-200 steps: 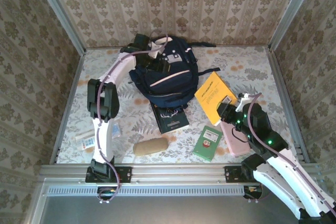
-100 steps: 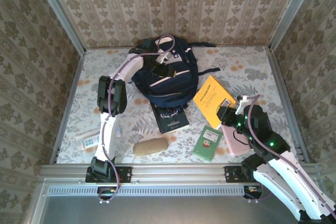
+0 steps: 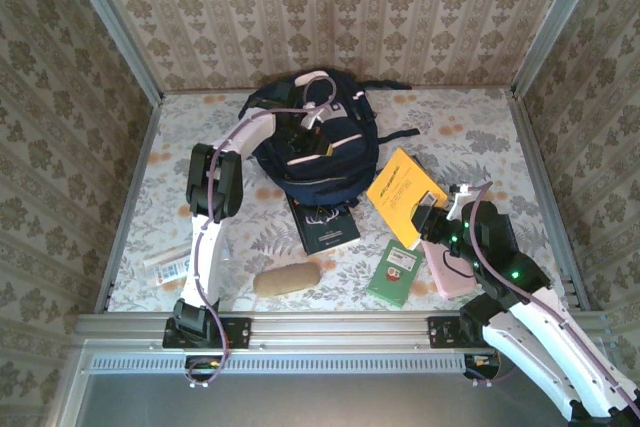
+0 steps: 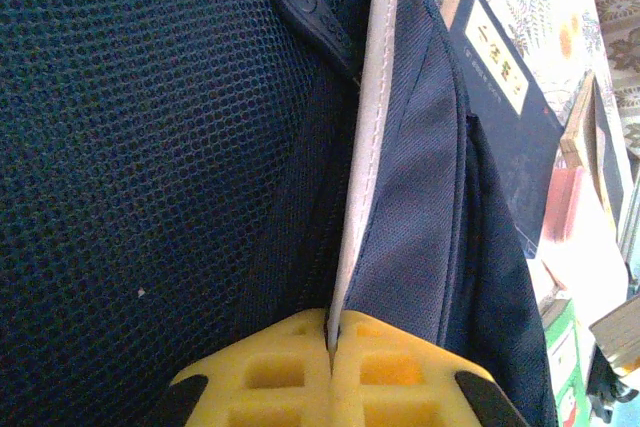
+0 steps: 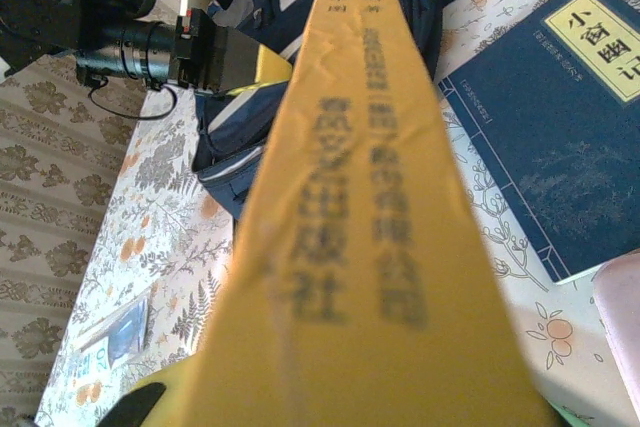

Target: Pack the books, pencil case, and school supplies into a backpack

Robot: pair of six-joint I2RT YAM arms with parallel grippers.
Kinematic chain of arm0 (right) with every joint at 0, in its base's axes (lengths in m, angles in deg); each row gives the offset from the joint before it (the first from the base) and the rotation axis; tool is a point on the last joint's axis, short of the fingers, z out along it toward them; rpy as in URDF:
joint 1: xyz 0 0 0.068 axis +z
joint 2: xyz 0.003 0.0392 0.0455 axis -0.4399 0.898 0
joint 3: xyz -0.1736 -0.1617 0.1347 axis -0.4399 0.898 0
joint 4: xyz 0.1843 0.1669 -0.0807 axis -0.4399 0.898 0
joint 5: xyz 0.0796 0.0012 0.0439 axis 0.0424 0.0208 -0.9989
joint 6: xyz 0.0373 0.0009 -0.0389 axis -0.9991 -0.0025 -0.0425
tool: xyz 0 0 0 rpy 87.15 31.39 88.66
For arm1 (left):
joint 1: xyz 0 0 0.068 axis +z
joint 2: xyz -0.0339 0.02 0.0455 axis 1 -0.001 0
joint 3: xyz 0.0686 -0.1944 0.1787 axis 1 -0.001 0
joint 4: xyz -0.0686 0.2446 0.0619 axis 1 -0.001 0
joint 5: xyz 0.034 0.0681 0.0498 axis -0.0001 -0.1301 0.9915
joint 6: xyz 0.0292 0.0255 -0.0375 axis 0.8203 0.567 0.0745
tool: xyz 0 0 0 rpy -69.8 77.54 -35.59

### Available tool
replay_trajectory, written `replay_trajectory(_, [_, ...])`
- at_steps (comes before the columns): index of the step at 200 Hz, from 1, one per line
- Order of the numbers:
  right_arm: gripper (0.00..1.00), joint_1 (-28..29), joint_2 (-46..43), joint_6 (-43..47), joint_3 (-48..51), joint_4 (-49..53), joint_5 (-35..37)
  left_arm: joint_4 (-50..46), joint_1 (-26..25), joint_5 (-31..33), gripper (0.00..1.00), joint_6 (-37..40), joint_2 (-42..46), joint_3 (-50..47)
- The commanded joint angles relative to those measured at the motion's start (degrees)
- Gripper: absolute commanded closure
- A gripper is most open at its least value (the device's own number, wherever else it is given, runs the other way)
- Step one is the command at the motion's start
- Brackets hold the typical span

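From above I see the backpack at the table's far middle. The left wrist camera gives me the grip: the left gripper pinches the bag's pale stripe. The right gripper clamps the yellow book; its wrist camera shows a navy book lying beside.

Beige damask wall panels are standing beyond and to both sides of the left gripper. A pale floral-print tabletop is spreading beneath it, metal-framed, evenly lit.
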Motion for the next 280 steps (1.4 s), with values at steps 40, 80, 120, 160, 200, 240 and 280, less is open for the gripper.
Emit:
replay_trajectory(40, [1.0,-0.1,-1.0,0.3,-3.3,-2.0,1.0,11.6,3.9,-3.6,1.0,-12.3,11.5,0.4])
replay_trajectory(80, [1.0,-0.1,0.0,0.0,-6.1,-1.2,0.3,20.4,7.7,-3.9,1.0,-23.4,18.1,1.2])
replay_trajectory(120, [1.0,-0.2,3.2,-1.7,-8.7,-3.4,-4.1,20.1,8.6,-4.9,1.0,-25.5,20.0,4.4])
replay_trajectory(160, [1.0,-0.2,10.5,-4.5,-13.9,-7.7,-13.9,20.6,8.7,-4.1,1.0,-26.2,22.3,3.1])
replay_trajectory(200, [1.0,-1.0,21.2,-9.1,-19.9,-11.3,-19.7,22.6,8.7,-5.6,1.0,-26.9,24.5,-0.2])
replay_trajectory(240, [1.0,-4.6,36.0,-15.5,-24.9,-19.7,-25.4,25.7,8.7,-7.5,1.0,-27.6,26.5,-3.7])
replay_trajectory(280, [1.0,-5.7,51.9,-17.8,-32.8,-27.9,-28.9,29.1,8.8,-9.5,1.0,-29.7,27.5,-5.6])
